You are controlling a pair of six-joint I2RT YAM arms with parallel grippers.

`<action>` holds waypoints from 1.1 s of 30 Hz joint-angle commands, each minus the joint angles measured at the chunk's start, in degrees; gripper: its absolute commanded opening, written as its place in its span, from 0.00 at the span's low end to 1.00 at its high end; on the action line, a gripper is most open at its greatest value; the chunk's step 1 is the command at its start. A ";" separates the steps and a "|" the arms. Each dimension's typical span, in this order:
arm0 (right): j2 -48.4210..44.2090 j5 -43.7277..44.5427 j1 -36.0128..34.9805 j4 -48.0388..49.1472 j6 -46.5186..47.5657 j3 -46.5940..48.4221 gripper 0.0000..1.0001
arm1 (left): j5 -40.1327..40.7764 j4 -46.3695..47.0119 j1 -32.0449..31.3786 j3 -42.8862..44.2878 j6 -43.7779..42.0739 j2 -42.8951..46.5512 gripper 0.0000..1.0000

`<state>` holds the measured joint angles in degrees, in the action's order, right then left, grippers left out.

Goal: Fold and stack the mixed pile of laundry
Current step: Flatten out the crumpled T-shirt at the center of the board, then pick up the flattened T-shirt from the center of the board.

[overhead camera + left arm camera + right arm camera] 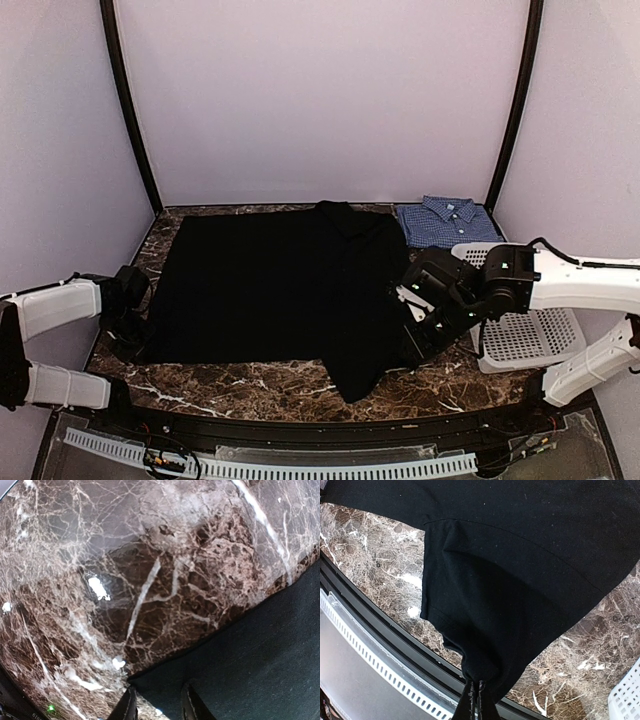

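Black garment (270,280) lies spread flat over most of the marble table (280,385), collar (340,210) end at the right and body running left. Its near-right sleeve (358,375) hangs out toward the near edge. Right gripper (475,685) sits at that sleeve's right side, fingers pressed tight together with a bunch of the black cloth pinched between them. In the right wrist view the sleeve fabric is pulled up into a peak at the fingertips, with the table showing on both sides of it. Left gripper (158,692) is low at the near-left corner of the garment. Its two fingers (189,705) stand apart, and the cloth's corner lies in the gap between them. The jaws are only partway open and not clamped on it. Can't tell whether either finger touches the fabric. Checked shirt (440,222) is at the far right corner of the table, folded with its collar up, just beside the black garment's collar end. It is off to the side of the black garment, not stacked on it. White perforated basket (530,340) sits on the right side of the table under the right arm, near the folded shirt.
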<state>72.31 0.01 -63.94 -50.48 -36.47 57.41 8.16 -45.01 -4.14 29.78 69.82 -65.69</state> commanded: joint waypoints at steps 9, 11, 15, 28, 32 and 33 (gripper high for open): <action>-0.07 0.38 0.66 -0.28 0.95 2.36 0.00 | 2.00 -5.96 0.36 0.88 3.46 4.23 0.35; 0.13 0.39 0.82 -0.24 1.09 2.52 0.00 | 2.07 -5.56 0.43 0.81 3.43 3.46 0.37; 0.66 0.34 1.12 -0.53 1.44 3.01 0.00 | 1.37 -3.41 0.41 0.63 3.06 -0.10 0.37; 0.86 1.39 1.90 -1.42 2.01 5.62 0.00 | -0.66 -1.60 0.51 0.90 0.66 -0.27 0.00; -1.38 2.65 1.89 -2.62 1.24 5.56 0.00 | -1.75 -4.72 0.53 2.82 -0.09 5.97 0.00; -2.08 2.78 1.91 -3.03 0.89 5.41 0.00 | -1.13 -6.40 0.54 3.57 -0.16 7.92 0.00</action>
<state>73.06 0.84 -62.46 -51.57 -34.81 61.54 7.35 -46.02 -4.01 31.16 70.91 -63.42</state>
